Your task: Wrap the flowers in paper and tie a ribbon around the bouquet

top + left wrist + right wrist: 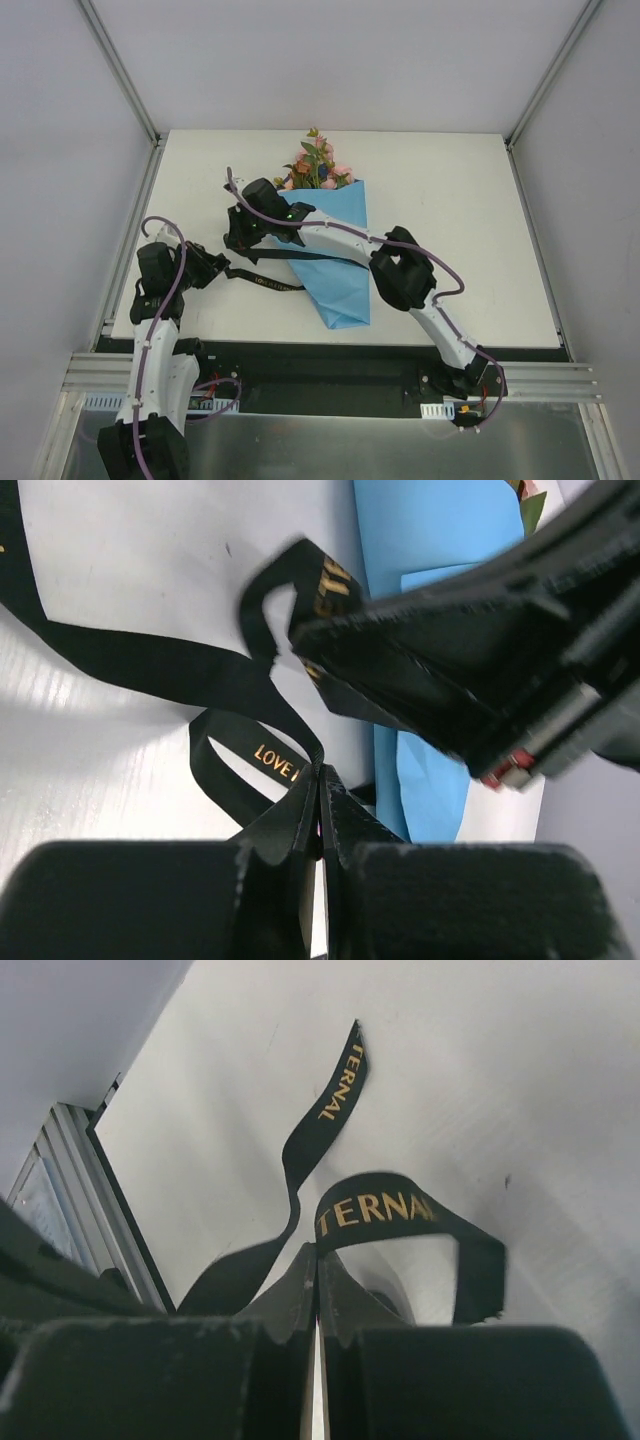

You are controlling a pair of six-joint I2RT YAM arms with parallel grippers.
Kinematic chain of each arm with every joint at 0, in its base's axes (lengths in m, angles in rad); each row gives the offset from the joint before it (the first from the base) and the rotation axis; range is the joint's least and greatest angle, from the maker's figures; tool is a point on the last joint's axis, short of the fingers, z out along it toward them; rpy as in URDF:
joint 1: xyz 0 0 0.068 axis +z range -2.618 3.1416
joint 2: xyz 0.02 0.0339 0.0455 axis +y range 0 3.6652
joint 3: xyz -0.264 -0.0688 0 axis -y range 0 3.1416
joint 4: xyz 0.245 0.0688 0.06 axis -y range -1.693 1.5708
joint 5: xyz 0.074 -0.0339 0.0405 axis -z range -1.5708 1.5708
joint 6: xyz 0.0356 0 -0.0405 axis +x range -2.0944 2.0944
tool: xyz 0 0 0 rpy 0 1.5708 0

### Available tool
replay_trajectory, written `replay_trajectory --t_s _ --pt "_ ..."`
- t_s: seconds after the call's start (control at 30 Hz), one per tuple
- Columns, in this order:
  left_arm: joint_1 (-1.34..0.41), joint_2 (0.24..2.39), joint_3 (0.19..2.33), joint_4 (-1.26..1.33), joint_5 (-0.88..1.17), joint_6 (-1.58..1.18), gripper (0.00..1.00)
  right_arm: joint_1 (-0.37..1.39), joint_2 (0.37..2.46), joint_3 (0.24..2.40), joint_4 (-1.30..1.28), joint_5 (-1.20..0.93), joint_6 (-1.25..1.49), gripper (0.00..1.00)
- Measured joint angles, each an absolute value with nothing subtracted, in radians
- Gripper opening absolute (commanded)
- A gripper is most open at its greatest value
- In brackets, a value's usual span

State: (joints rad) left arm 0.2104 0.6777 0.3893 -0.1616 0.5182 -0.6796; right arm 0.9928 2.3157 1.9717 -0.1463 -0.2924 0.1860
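The bouquet lies on the table, a light blue paper [340, 265] cone with pink and orange flowers [318, 165] at its far end. A black ribbon [268, 283] with gold lettering crosses the cone and trails off to the left. My right arm reaches over the cone, and its gripper [238, 240] is shut on the ribbon [385, 1205] left of the paper. My left gripper [222, 270] sits just below it, shut on another stretch of the ribbon [235, 770]. In the left wrist view the right gripper [300, 640] hangs close above, with the blue paper [430, 540] behind it.
The white table [470, 230] is walled by grey panels on the left, right and back. A metal rail [330, 375] runs along the near edge, with both arm bases mounted there. Purple cables [170, 290] run along the arms.
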Motion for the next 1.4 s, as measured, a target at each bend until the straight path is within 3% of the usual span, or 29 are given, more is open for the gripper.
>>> replay_trajectory --t_s 0.3,0.6,0.7,0.87,0.97,1.07,1.27,1.4 --pt "0.21 0.496 0.323 -0.199 0.524 -0.724 0.0 0.992 2.505 2.172 -0.147 -0.33 0.224 0.01" --pt "0.21 0.522 0.356 -0.227 0.56 -0.719 0.0 0.972 2.505 2.184 -0.27 -0.346 0.234 0.62" --pt "0.208 0.582 0.425 -0.234 0.586 -0.708 0.0 0.931 2.405 2.08 -0.308 -0.388 0.228 0.69" --pt "0.102 0.73 0.618 -0.226 0.609 -0.682 0.0 0.786 1.996 1.716 -0.35 -0.43 0.117 0.7" --pt "-0.03 0.849 0.753 -0.221 0.624 -0.667 0.0 0.668 1.672 1.457 -0.346 -0.352 -0.046 0.64" --pt "-0.168 0.978 0.86 -0.207 0.628 -0.661 0.0 0.638 1.484 1.254 -0.308 -0.24 -0.192 0.6" --pt "-0.367 1.303 1.082 -0.222 0.639 -0.607 0.01 0.686 1.489 0.944 -0.171 -0.177 -0.355 0.58" --pt "-0.416 1.501 1.211 -0.232 0.677 -0.566 0.02 0.696 1.558 0.926 -0.133 -0.16 -0.428 0.55"
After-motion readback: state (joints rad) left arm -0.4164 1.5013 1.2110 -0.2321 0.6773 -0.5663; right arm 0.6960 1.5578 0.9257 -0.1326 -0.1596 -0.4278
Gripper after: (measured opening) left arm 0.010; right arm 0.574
